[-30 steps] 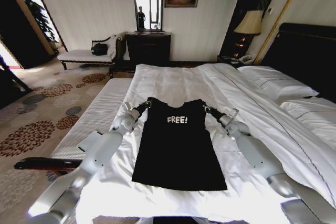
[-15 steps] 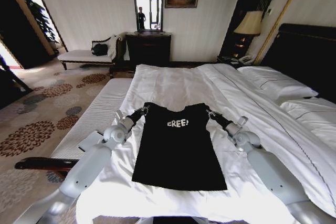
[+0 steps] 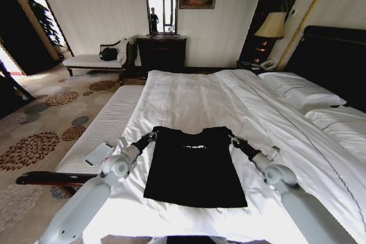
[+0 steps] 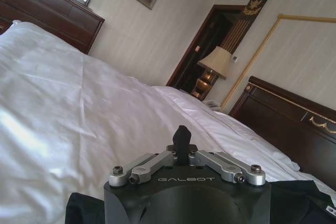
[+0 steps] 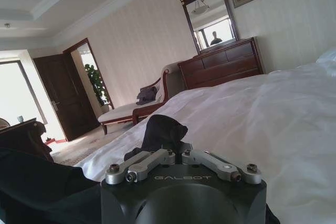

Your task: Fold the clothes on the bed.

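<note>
The black T-shirt point(image 3: 191, 175) lies flat on the white bed point(image 3: 189, 95) in the head view. Its top part is lifted and doubled toward the hem, so the white lettering barely shows. My left gripper point(image 3: 152, 136) is shut on the shirt's left shoulder corner. My right gripper point(image 3: 232, 139) is shut on the right shoulder corner. Both hold the folded edge level, just above the duvet. In the left wrist view the gripper point(image 4: 182, 136) is pinched shut, with black fabric point(image 4: 299, 198) hanging below it. In the right wrist view black cloth point(image 5: 37, 187) bunches at the shut gripper point(image 5: 164, 132).
Pillows point(image 3: 297, 92) and a dark headboard point(image 3: 337, 55) stand to the right. A padded white strip point(image 3: 103, 127) with a white card point(image 3: 98, 154) runs along the bed's left side. Beyond the bed are a dresser point(image 3: 163, 52), a lamp point(image 3: 271, 26), and a pale bench point(image 3: 91, 61) with a dark bag point(image 3: 107, 54).
Both grippers have drawn the shirt's shoulder edge toward me and lower, folding the top over the chest. The lettering, plain a second ago, is now almost covered.
</note>
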